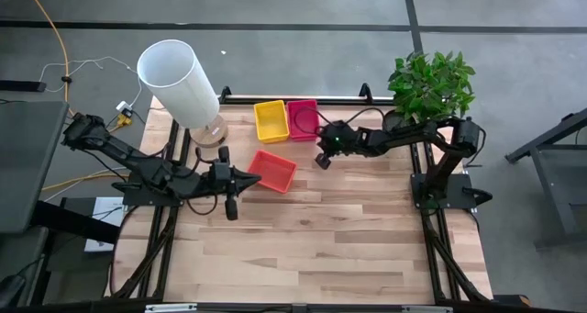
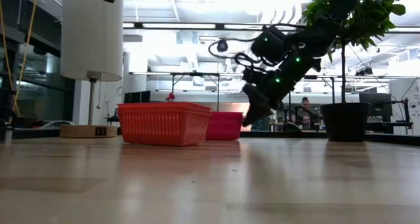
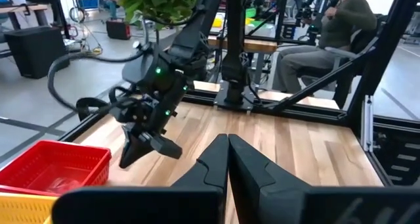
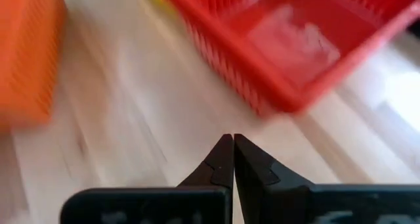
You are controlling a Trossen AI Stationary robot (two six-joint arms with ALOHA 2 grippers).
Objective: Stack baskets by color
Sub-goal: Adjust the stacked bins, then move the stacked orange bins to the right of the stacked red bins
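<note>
Three baskets rest flat on their bases on the wooden table. The yellow basket (image 1: 271, 120) and the magenta basket (image 1: 303, 118) sit side by side at the far middle. The orange basket (image 1: 272, 170) lies nearer, turned askew. My left gripper (image 1: 255, 178) is shut and empty, raised above the table by the orange basket's left side, pointing toward the right arm (image 3: 157, 99). My right gripper (image 1: 323, 160) is shut and empty, slanting down just above the tabletop beside the magenta basket's near right corner (image 4: 269, 106). The orange basket (image 4: 26, 53) shows off to one side of it.
A lamp with a tall white cylinder shade (image 1: 179, 79) stands at the far left on a round wooden base. A potted plant (image 1: 431, 83) stands at the far right. A person (image 3: 328, 33) sits beyond the table's right side. Bare wood (image 1: 303, 249) stretches across the near half.
</note>
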